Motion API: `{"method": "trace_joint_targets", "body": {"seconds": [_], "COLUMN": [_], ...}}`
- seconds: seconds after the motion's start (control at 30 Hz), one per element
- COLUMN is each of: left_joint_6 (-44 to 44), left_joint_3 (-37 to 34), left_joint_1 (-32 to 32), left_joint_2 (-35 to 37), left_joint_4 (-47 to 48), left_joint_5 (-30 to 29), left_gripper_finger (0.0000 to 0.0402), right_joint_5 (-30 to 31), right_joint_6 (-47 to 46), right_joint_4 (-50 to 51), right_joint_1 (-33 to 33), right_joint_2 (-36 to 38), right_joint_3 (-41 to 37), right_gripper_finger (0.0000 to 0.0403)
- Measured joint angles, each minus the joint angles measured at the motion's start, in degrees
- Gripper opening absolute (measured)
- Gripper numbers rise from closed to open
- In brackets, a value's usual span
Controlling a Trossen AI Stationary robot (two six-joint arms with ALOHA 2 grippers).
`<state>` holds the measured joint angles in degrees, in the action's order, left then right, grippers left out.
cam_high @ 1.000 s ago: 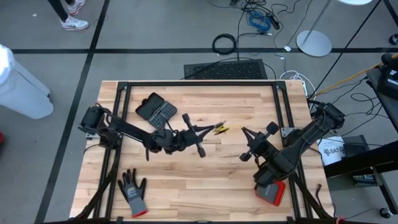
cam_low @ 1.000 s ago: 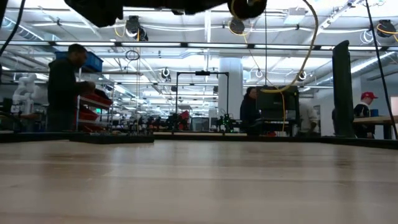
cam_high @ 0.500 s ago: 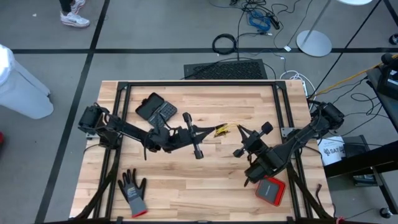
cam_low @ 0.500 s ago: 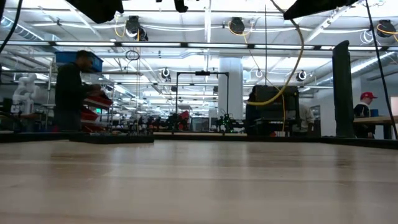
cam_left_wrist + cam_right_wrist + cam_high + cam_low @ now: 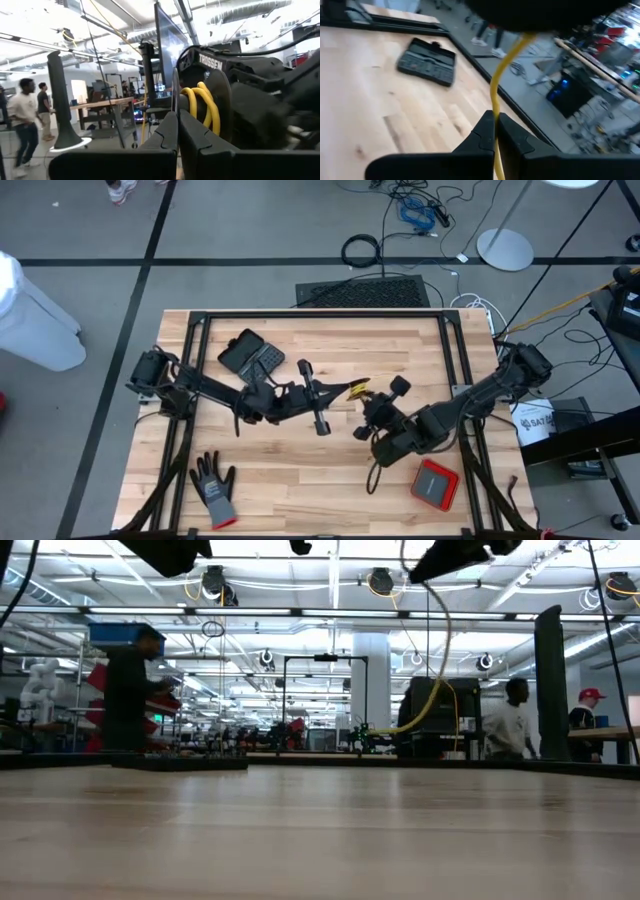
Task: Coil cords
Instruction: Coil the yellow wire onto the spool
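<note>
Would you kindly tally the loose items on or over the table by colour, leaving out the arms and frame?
Yellow: 1, the cord
Black: 1, the open tool case
Grey: 1, the glove
Red: 1, the flat case
Total: 4

Free room: bare table (image 5: 300, 480) across the near middle and along the far edge; obstacles: black case (image 5: 251, 355) far left, grey glove (image 5: 213, 487) near-left corner, red box (image 5: 436, 484) near right, both arms meeting mid-table around the yellow cord (image 5: 356, 388).
</note>
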<state>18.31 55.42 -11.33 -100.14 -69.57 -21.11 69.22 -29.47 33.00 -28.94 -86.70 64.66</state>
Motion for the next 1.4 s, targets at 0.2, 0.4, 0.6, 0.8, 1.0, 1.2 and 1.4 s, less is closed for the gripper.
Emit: {"method": "trace_joint_targets", "body": {"seconds": [0.2, 0.4, 0.6, 0.8, 1.0, 1.2, 1.4], "left_joint_6": [2.7, 3.4, 3.5, 5.6, 6.6, 6.6, 6.5], "left_joint_3": [0.1, 0.1, 0.1, 0.1, 0.1, 0.0, 0.0], "left_joint_1": [0.4, 1.1, 1.6, 1.8, 1.7, 1.7, 1.3], "left_joint_2": [0.0, 0.0, 0.0, 0.0, 0.0, -0.1, -0.1], "left_joint_4": [1.0, 6.3, 10.7, 14.3, 14.9, 15.5, 14.9], "left_joint_5": [-2.7, -5.8, -5.9, -6.1, -6.1, -3.8, 0.2], "left_gripper_finger": [0.0002, 0.0002, 0.0002, 0.0002, 0.0002, 0.0002, 0.0002], "right_joint_5": [-2.7, -3.5, -3.5, -3.3, 2.6, 9.3, 9.2], "right_joint_6": [11.9, 16.9, 19.3, 21.0, 21.6, 15.0, -2.2], "right_joint_4": [-11.0, -16.1, -18.0, -18.2, -15.6, -6.5, 10.5], "right_joint_1": [-0.1, -0.5, -0.4, -0.9, -4.2, -8.3, -9.5], "right_joint_2": [-0.1, -0.1, -0.1, 1.6, 5.5, 10.6, 12.8], "right_joint_3": [0.0, 0.0, 0.0, 0.5, 0.6, 0.7, 0.7], "right_gripper_finger": [0.0, 0.0, 0.0, 0.0, 0.0, 0.0001, 0.0001]}}
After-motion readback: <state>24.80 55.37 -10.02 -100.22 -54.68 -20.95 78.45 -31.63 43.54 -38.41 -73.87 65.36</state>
